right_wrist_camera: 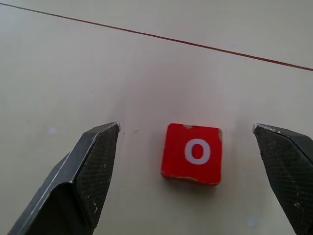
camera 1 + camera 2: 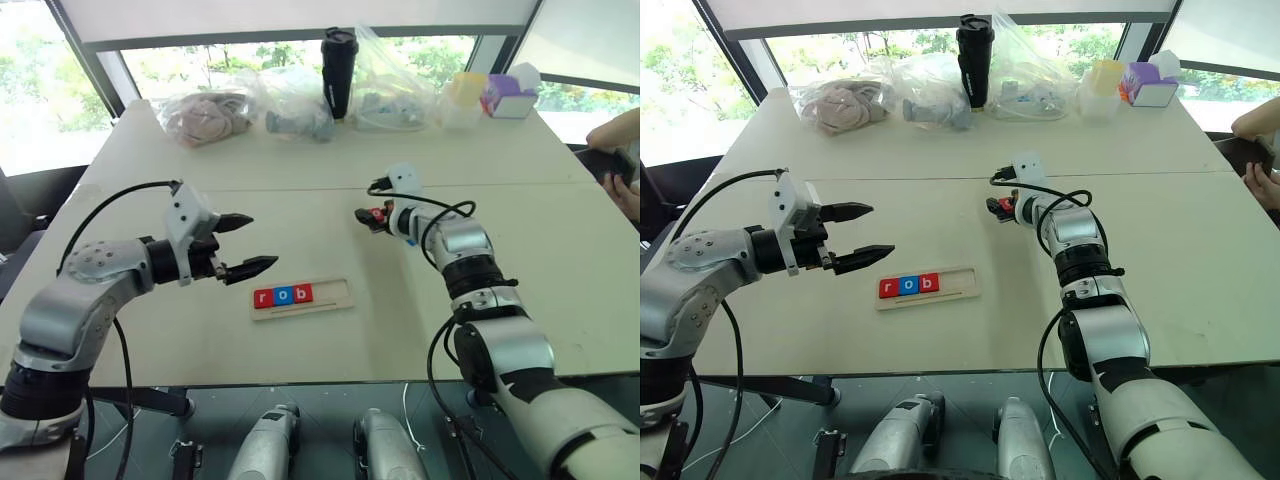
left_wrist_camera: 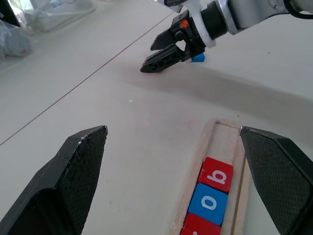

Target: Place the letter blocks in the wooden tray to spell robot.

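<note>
Wooden tray [image 2: 325, 296] lies on the table [image 2: 560, 250] near its front edge, three letter blocks in its left end reading r [image 2: 263, 297], o [image 2: 282, 295], b [image 2: 301, 293]: red, blue, red, touching in a row; the rest of the tray is bare. A red "o" block [image 1: 191, 152] lies flat on the table between the spread fingers of the right gripper [image 1: 188, 171], untouched. A blue block [image 3: 197, 58] sits just behind that gripper, letter unreadable. Left gripper [image 2: 244, 245] hovers just left of the tray, jaws wide, holding nothing. Far edge: clear plastic bags [image 2: 290, 100], black tumbler [image 2: 339, 70], purple box [image 2: 510, 98]; no labels readable.
</note>
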You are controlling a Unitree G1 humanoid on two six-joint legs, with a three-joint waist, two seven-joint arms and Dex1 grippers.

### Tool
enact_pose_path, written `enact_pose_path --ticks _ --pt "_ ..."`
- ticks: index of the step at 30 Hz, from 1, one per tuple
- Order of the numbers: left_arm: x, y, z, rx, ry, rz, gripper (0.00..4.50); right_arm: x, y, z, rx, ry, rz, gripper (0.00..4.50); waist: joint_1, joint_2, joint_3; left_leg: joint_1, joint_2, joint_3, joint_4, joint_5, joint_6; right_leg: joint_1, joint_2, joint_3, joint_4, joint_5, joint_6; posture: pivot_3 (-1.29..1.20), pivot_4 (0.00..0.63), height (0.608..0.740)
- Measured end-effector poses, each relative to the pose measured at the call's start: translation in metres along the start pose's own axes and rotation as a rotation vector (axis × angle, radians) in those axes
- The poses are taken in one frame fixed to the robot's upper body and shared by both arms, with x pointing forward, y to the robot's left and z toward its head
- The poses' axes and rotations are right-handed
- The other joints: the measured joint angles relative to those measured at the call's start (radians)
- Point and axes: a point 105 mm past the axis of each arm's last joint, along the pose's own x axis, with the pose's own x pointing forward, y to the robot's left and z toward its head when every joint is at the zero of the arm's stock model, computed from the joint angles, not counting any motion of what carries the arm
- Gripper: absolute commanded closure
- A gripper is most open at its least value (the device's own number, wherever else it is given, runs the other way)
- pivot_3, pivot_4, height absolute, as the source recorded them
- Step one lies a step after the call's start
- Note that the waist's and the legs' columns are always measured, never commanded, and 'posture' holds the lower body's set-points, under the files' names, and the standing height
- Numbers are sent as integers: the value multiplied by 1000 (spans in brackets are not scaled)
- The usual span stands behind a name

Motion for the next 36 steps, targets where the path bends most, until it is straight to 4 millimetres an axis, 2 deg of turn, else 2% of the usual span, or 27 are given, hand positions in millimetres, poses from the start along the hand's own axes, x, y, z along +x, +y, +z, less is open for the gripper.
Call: enact_pose_path --ticks 2,5,6,7,10,11,12,17,19,21,24,25,27,29,32,36 --pt "0 -1 2 2 -5 -1 0 3 -1 -6 -8 15 -13 49 0 0 0 0 0 0 0 0 0 0 0 0 0 0 0 0 150 740" --pt "0 -4 4 12 -9 -4 0 6 2 -5 -17 14 -18 49 -2 0 0 0 0 0 0 0 0 0 0 0 0 0 0 0 150 740" --pt "0 -4 5 13 -10 -4 0 7 3 -5 -18 13 -20 584 -2 0 0 1 0 0 0 0 0 0 0 0 0 0 0 0 150 740" --pt "0 -3 5 13 -11 -1 0 8 3 -5 -18 11 -22 877 -2 0 0 1 0 0 0 0 0 0 1 0 0 0 0 0 150 740" --pt "0 -2 5 13 -11 7 0 10 7 -4 -19 8 -22 2415 -2 0 0 1 0 0 0 0 0 0 1 0 0 0 0 0 150 740" --pt "0 -2 5 13 -11 9 0 10 8 -4 -20 6 -22 3048 -1 0 0 1 0 0 0 0 0 0 1 0 0 0 0 0 150 740" --pt "0 -2 5 13 -11 11 0 10 9 -3 -21 6 -22 3317 -1 0 0 1 0 0 0 0 0 1 1 0 0 0 0 0 150 740" --pt "0 -1 5 11 -11 15 0 8 9 0 -31 13 -26 3288 -1 0 0 1 0 0 0 0 0 0 1 1 0 0 0 0 150 740" --pt "0 -2 5 10 -14 13 0 0 6 11 -33 -24 -51 3288 1 0 0 1 0 0 0 0 0 0 1 1 0 0 0 0 150 740" --pt "1 -2 5 10 -15 10 0 -15 -3 28 -39 -75 -85 3288 6 0 0 0 0 0 0 0 0 -1 0 1 0 0 0 0 150 740" --pt "3 -4 7 1 -32 -11 0 -49 -18 52 -8 -143 -131 3288 9 0 0 0 0 0 0 0 0 -1 0 1 0 0 0 0 150 740" --pt "5 -6 10 -1 -44 -27 0 -62 -22 54 20 -147 -144 3288 11 0 0 0 0 0 0 0 0 -1 0 1 0 0 0 0 150 740" --pt "7 -7 14 7 -57 -41 0 -84 -26 47 83 -128 -166 3288 10 0 0 0 0 -1 0 0 0 -1 0 0 0 0 0 0 150 740" --pt "9 -6 16 6 -66 -50 0 -100 -24 26 171 -59 -187 3288 7 0 0 0 0 -1 0 0 0 -1 0 0 0 0 0 0 150 740" --pt "16 -8 13 -10 -70 -79 0 -116 -8 3 280 2 -193 3288 0 1 0 0 2 0 0 0 0 -2 0 1 2 0 0 0 150 740" --pt "19 -8 9 -16 -59 -109 0 -133 2 -7 320 -32 -246 3288 4 1 0 0 3 1 0 0 0 -2 0 1 1 0 -1 0 150 740"
